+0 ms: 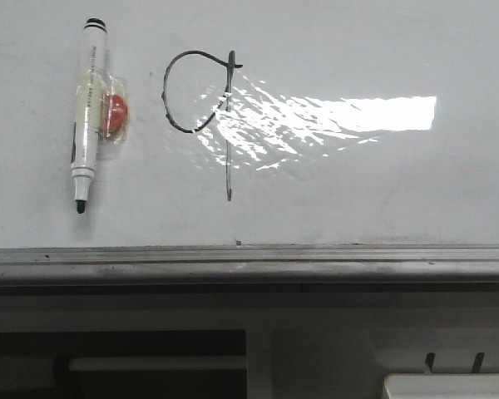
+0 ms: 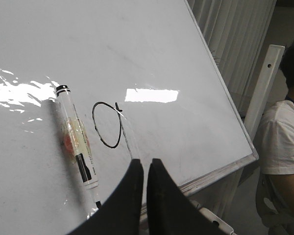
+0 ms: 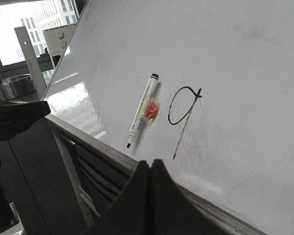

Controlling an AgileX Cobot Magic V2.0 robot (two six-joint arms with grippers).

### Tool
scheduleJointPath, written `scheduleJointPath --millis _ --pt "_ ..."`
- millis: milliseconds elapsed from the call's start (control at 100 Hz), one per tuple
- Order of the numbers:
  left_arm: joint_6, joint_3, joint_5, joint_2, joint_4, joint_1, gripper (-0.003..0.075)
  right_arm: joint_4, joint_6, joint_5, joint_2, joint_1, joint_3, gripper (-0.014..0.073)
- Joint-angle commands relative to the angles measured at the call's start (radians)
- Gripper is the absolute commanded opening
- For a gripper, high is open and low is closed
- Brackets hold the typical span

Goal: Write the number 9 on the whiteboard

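Counting what shows: one whiteboard, one drawn figure, one marker, two grippers and one person at the edge of the left wrist view. The single piece of writing that can be read is the number 9 itself; the marker's barrel carries a pale label, but its print is too small to make out.

The number 9 is a thin black line on the upper left-centre of the board in the front view. Its rounded loop closes against a long straight stem that runs down well below the loop, with a short tick across the top of the stem. A bright glare patch lies over the stem and spreads to the right of it.

The marker sits flat against the board just left of the figure, apart from it, uncapped tip pointing down, with a red blob under clear tape at its middle. A grey metal rail borders the board's lower edge.

The left gripper has its dark fingers slightly apart with nothing between them, off the board. The right gripper is closed and likewise empty.
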Motion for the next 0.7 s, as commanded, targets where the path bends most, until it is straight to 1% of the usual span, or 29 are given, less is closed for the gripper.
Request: scheduleJointPath --millis 0,330,440,490,510,540,630,690 --pt "-0.001 -0.029 -0.074 0.008 0.004 -0.005 -0.002 0.006 -0.009 -0.07 0.001 0.0 -0.021 -0.0071" --pt "-0.001 -0.025 -0.079 0.008 0.004 -0.005 -0.002 0.006 -0.009 -0.07 0.001 0.0 -0.021 -0.0071" --pt "-0.001 0.026 -0.109 0.0 0.026 -0.002 -0.002 0.006 -0.009 -0.07 0.001 0.0 -0.021 -0.0071" --pt "-0.001 0.053 -0.118 0.0 0.082 0.022 -0.002 0.006 -0.009 -0.07 0.001 0.0 -0.021 -0.0071" --pt "-0.001 0.053 -0.073 0.0 0.104 0.036 -0.002 0.006 -0.009 -0.07 0.001 0.0 -0.021 -0.0071" --pt "-0.001 0.05 -0.041 0.0 0.136 0.058 -0.002 0.006 -0.009 -0.07 0.001 0.0 -0.021 -0.0071" --pt "-0.001 0.05 0.009 -0.005 0.241 0.148 -0.002 0.006 -0.009 -0.07 0.001 0.0 -0.021 -0.0071" --pt "-0.001 0.05 0.048 -0.032 0.258 0.212 -0.002 0.006 -0.009 -0.07 0.001 0.0 -0.021 -0.0071"
